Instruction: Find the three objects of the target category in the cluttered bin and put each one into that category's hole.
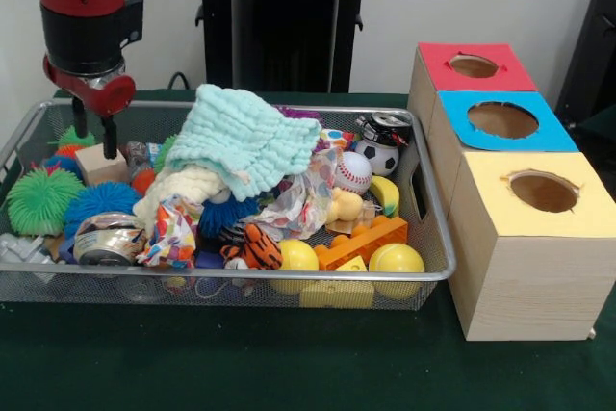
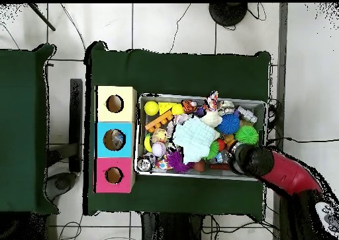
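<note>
Inside the bin [image 1: 241,276]: two little cans show plainly; a third may be hiding
Can one [image 1: 108,238]: lies on its side at the near left, by the blue puff ball [image 1: 96,201]; its shiny round end faces us
Can two [image 1: 385,129]: a dark can in the far right corner, just beside the soccer ball [image 1: 380,157] and close to the boxes
Maybe can three [image 1: 144,153]: something shiny with print pokes out just beside the wooden block [image 1: 96,166]; too covered up to be sure
Blue hole [image 1: 502,119]: the middle box of three, right beside the bin; from above something pale seems to sit down inside it, but I cannot tell what
Other holes: red hole [image 1: 473,65] behind it and yellow hole [image 1: 544,192] in front; not for cans
Claw [image 1: 94,141]: hangs over the far left corner, just above the wooden block; its two fingers are spread apart with nothing between them
Done so far: I think very little; at least two cans lie in the bin
Left to do: pick each can, carry it across, drop it in the blue hole
In the way: the big mint cloth [image 1: 245,137] covers the middle, so a can could be under it
</note>
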